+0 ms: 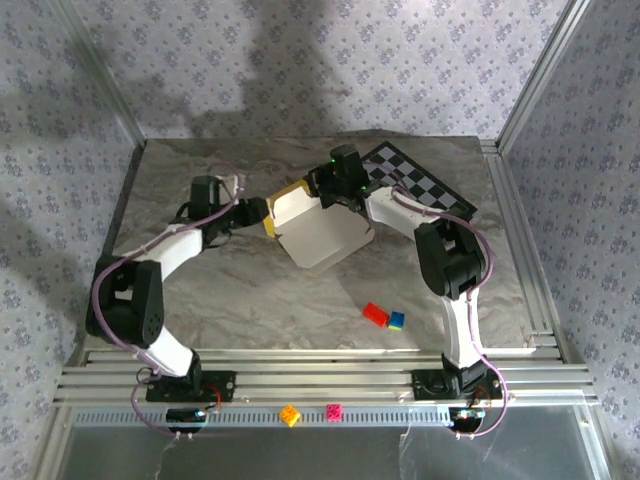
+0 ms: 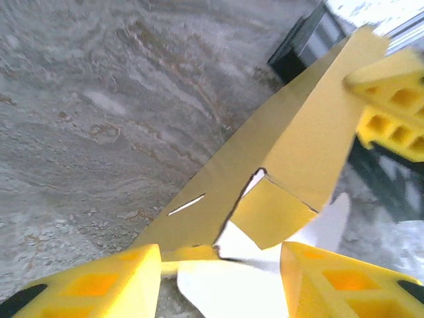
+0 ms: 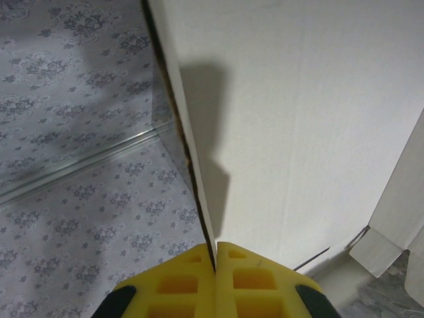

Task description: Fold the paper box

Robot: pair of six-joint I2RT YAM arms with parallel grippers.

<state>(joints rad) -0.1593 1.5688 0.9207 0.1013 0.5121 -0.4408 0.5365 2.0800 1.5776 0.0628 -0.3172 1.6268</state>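
The paper box (image 1: 322, 238) lies partly folded in the middle of the table, white inner face up and a yellow wall raised at its left end. My right gripper (image 1: 336, 196) is shut on the upper edge of one standing panel; the right wrist view shows its fingertips (image 3: 216, 255) pinching the thin white panel (image 3: 298, 132). At the box's left end my left gripper (image 1: 262, 216) stands open. In the left wrist view its jaws (image 2: 222, 281) are wide apart around a white flap, with the box's yellow outer wall (image 2: 291, 132) and a slot beyond.
A black-and-grey checkerboard mat (image 1: 420, 185) lies behind the box at the back right. A red brick (image 1: 375, 314) and a blue brick (image 1: 397, 320) sit in front of the box. Yellow (image 1: 290, 415) and pink (image 1: 334, 411) bricks rest on the front rail.
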